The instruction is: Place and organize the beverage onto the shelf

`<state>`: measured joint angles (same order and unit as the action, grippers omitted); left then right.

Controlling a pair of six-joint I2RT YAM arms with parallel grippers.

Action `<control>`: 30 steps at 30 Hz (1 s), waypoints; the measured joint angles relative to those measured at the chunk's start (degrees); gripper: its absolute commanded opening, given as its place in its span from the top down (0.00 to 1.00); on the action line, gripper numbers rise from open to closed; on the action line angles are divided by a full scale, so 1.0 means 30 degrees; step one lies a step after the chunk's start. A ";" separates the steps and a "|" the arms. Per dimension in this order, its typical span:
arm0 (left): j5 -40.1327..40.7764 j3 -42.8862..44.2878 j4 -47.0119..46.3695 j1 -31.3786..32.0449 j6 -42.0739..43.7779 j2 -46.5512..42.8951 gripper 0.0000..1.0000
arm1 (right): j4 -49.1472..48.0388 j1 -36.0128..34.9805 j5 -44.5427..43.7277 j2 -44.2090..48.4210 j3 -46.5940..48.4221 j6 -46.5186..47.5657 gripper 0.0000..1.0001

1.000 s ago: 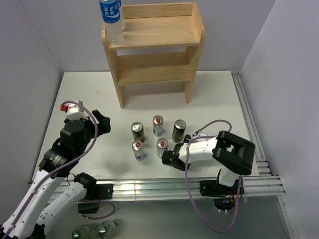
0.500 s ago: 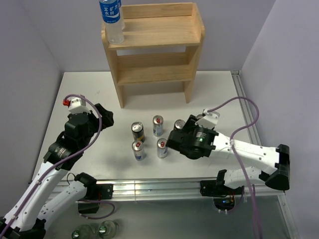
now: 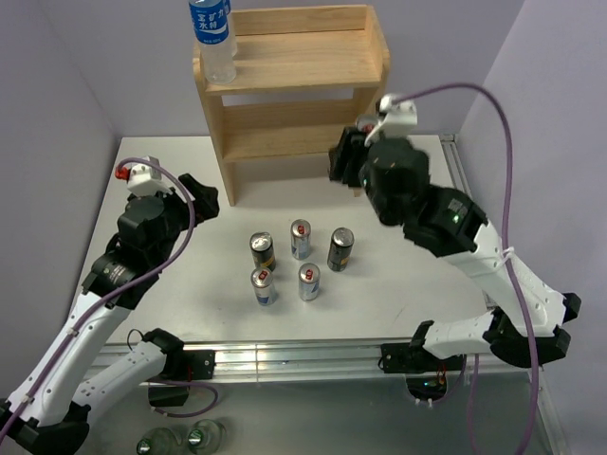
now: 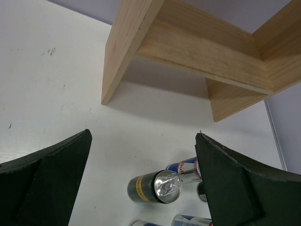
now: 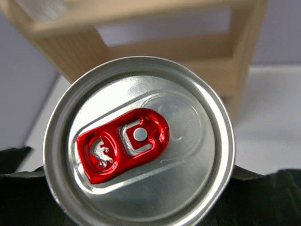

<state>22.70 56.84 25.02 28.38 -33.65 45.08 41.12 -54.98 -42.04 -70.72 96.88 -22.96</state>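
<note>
Top external view: shelf (image 3: 294, 85) at the table's (image 3: 417, 284) far edge, centre, two tiers.

- Two bottles (image 3: 212, 38), blue labels, upright on the top tier at the left end.
- Right gripper (image 3: 349, 161) hangs close to the shelf's right side panel, about level with the lower tier. Cannot tell if it touches the wood.
- Right wrist view: its fingers pinch one can (image 5: 138, 141), seen end-on, with a silver lid and red tab. The shelf is blurred behind it.
- Five cans (image 3: 301, 239) stand upright on the table in front of the shelf, three in the back row and two in front. Two are dark, three silver-blue.
- Left gripper (image 3: 197, 201) hovers left of that cluster, near the shelf's left foot.
- Left wrist view: its fingers (image 4: 47, 183) are spread wide, gripping nothing.
</note>
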 measured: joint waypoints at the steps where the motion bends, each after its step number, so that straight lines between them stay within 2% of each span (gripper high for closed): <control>1: -0.0073 0.0153 -0.0124 0.0000 0.0058 0.0087 0.01 | -0.0525 0.0437 0.0809 -0.0539 0.1348 0.0903 1.00; 7: -0.0845 0.0991 -0.0568 0.0000 0.0503 0.0423 0.01 | -0.2149 0.3330 0.5676 -0.4124 0.8153 0.4109 1.00; 14: -0.1843 0.1515 -0.0466 0.0000 0.0495 0.0160 0.01 | -0.2608 0.5493 0.8138 -0.8437 1.3318 0.5064 1.00; 21: -0.2331 0.1668 0.0393 0.0000 0.0481 -0.0918 0.02 | -0.2820 0.6455 0.7366 -1.1176 1.4819 0.6579 1.00; 30: -0.2477 0.1668 0.1392 0.0000 0.0029 -0.1894 0.02 | -0.3934 0.7519 0.5508 -1.1846 1.4855 0.9078 1.00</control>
<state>15.27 61.84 29.19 28.38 -33.56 39.40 29.32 -32.42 -25.52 -106.26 141.45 4.27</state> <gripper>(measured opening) 0.986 0.616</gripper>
